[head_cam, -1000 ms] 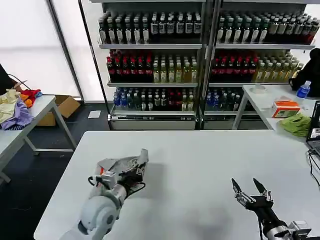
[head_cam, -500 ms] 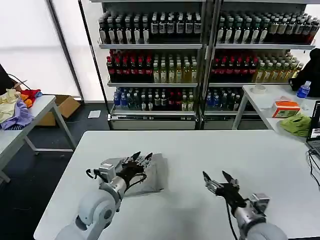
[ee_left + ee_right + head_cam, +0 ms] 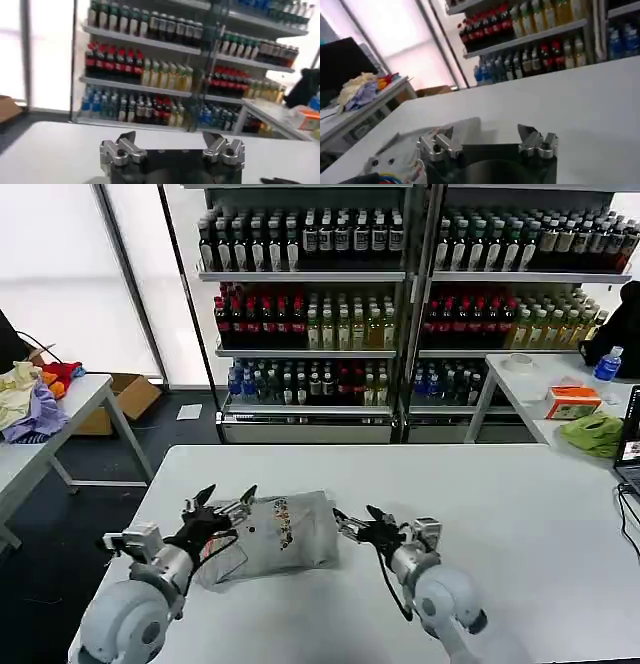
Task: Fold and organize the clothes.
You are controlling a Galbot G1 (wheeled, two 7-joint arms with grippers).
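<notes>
Folded grey shirt (image 3: 275, 532) lies on the desk (image 3: 520, 514) between both arms, long axis left-right. Left end effector (image 3: 222, 502) spread wide at its left edge; right end effector (image 3: 358, 522) also wide, just beside the right edge (slightly nearer).

Left claw (image 3: 222, 500) raised, fingers spread apart – right claw (image 3: 356, 520) lower than it, fingers parted, pointing toward the left one

I see bright daylight flooding through the window (image 3: 70, 274), washing it out. The white table (image 3: 520, 514) reflects evenly with soft shadows. Both wrist views look slightly blurred, shelves (image 3: 150, 75) behind soft.
</notes>
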